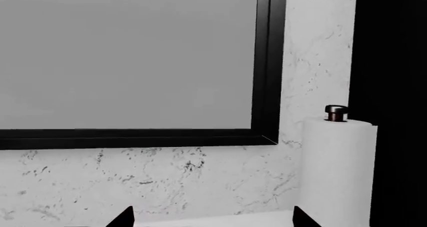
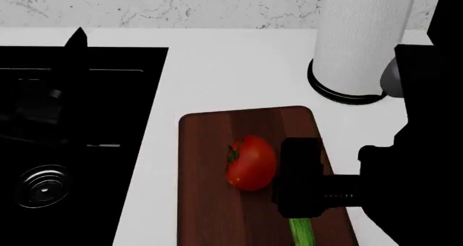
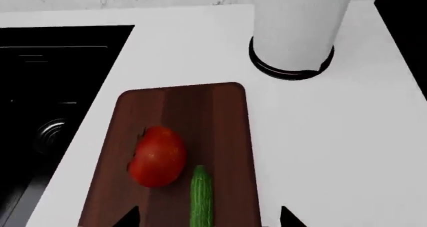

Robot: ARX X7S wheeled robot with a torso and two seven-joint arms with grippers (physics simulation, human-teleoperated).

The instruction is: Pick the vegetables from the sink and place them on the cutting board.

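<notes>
Tomato (image 3: 157, 157) & cucumber (image 3: 201, 197) seen lying side by side on cutting board (image 3: 180, 104), sink (image 2: 72, 127) vacated. Placing judged done; retreat needed next. Right end effector (image 3: 208, 218) open, empty. Left end effector (image 1: 212, 218) likewise open, empty.

One tomato (image 3: 157, 157), one cucumber (image 3: 201, 197), one cutting board (image 3: 220, 127).

In the head view, most of the cucumber (image 2: 303, 232) is covered by the right end effector (image 2: 302, 182), whose jaw state cannot be told. The cutting board (image 2: 210, 202) is cut off by the lower edge, and the sink (image 2: 72, 148) by the left edge. In the right wrist view, the paper towel roll (image 3: 300, 22) is cropped at the top.
</notes>
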